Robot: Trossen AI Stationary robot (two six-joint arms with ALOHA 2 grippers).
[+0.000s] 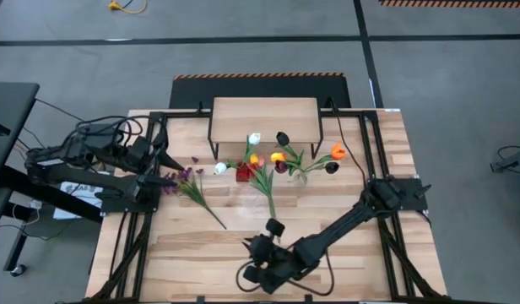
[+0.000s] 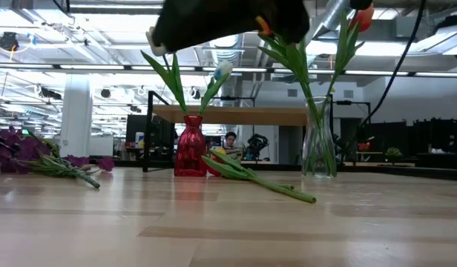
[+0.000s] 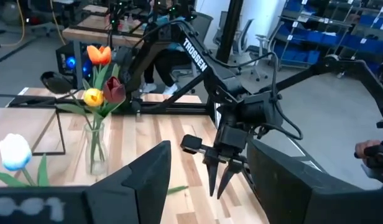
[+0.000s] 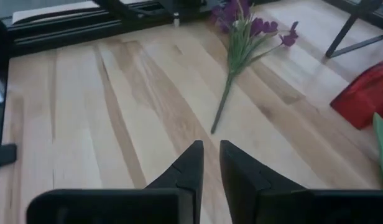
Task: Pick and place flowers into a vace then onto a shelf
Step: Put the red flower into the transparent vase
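A red vase [image 1: 243,173] and a clear vase [image 1: 299,175] stand in front of the shelf [image 1: 264,118], each holding tulips. One tulip [image 2: 262,182] lies flat on the table between them. The purple bunch [image 1: 190,184] lies on its side at the left, also in the right wrist view [image 4: 241,37]. My left gripper [image 1: 165,160] is open at the left edge, level, with nothing between its fingers [image 3: 148,180]. My right gripper [image 4: 210,146] hangs shut above the near middle of the table [image 1: 258,247], pointing toward the purple bunch, well short of its stem end.
The shelf's black legs [image 1: 211,143] stand just behind the vases. Black frame rails [image 1: 125,245] run along the table's left and right sides. Bare planks [image 1: 192,253] lie at the near left. The right arm [image 3: 198,56] crosses the table's right half.
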